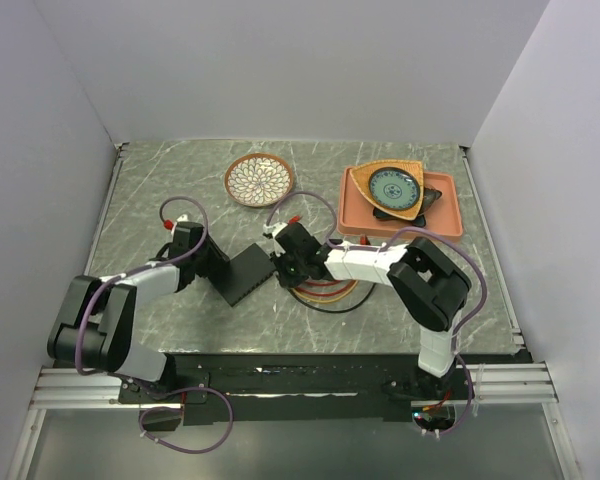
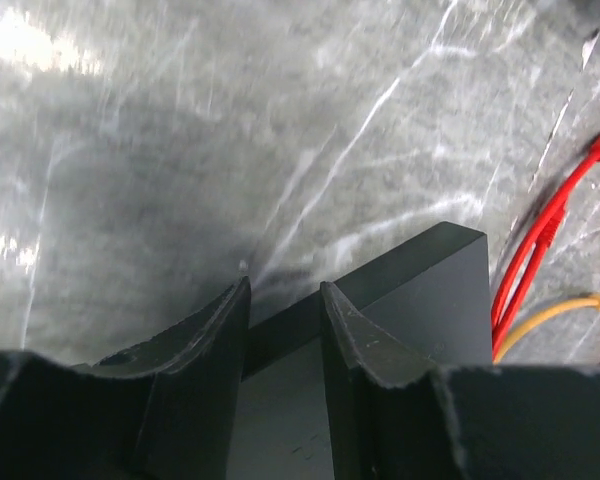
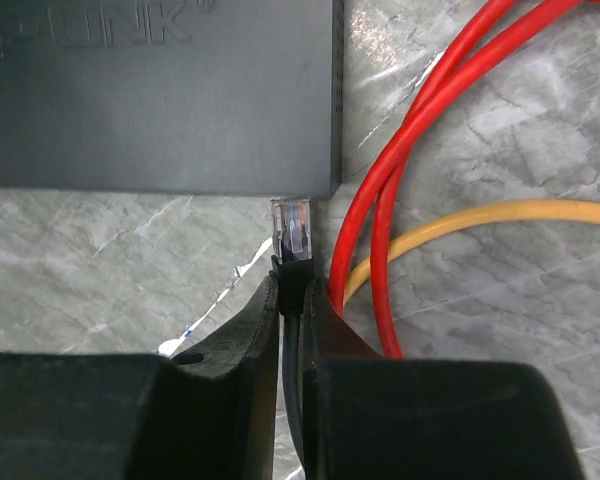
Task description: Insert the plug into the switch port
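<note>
The matte-black switch [image 1: 252, 275] lies flat on the marble table between my two grippers. It also shows in the left wrist view [image 2: 420, 300] and, with raised lettering, in the right wrist view [image 3: 160, 100]. My left gripper [image 1: 217, 266] sits over the switch's left end. Its jaws [image 2: 283, 290] stand a narrow gap apart above the switch's edge, gripping nothing that I can see. My right gripper [image 1: 283, 265] is shut [image 3: 298, 285] on the black boot of a cable. Its clear plug [image 3: 293, 230] sticks out, its tip at the near right corner of the switch. The sockets show in a row along the switch's near right edge.
Red cable [image 3: 420, 130] and yellow cable [image 3: 500, 215] loop on the table just right of the plug, coiled under my right arm [image 1: 325, 290]. A woven patterned dish [image 1: 259, 179] and an orange tray [image 1: 445, 212] holding a triangular bowl [image 1: 393, 187] stand at the back.
</note>
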Available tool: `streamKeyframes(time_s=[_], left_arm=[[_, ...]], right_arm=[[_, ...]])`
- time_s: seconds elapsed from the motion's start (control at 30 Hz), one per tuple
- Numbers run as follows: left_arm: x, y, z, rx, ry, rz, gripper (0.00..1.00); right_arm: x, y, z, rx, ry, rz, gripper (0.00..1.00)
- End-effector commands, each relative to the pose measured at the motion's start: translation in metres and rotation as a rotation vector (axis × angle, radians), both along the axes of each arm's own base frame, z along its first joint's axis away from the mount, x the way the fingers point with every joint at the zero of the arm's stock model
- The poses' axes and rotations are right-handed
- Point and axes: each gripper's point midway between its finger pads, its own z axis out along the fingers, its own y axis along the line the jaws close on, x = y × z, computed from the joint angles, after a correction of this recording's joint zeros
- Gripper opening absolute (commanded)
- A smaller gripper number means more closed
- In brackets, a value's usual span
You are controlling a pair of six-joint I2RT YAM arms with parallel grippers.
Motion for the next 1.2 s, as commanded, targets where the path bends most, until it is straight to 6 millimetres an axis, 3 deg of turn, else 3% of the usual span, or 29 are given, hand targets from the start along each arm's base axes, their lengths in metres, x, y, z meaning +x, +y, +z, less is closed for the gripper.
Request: streamKeyframes(time_s=[0.0,0.13,0.27,0.7,1.17], left_arm=[[-0.010,0.003,0.004,0.003,0.012,0.042,0.41],[-0.003,0.009,0.011,0.038,-0.002,0.057,0.44],[-0.006,0.013,0.009,0.063,0.017,0.062,0.46],[-0.016,0.021,0.006,0.090,0.034,0.083,0.49],[-0.027,0.029,0.006,0.091,0.032,0.131,0.43]], right_arm=[[-0.016,-0.011,0.006,-0.038,-0.005,0.049,0.00],[-0.022,0.000,0.009,-0.037,-0.007,0.080,0.00],[-0.020,0.005,0.000,-0.084,0.023,0.074,0.00],[0.014,0.030,0.020,-0.089,-0.022,0.012,0.00],[-0.012,0.017,0.031,-0.019,0.005,0.029,0.00]])
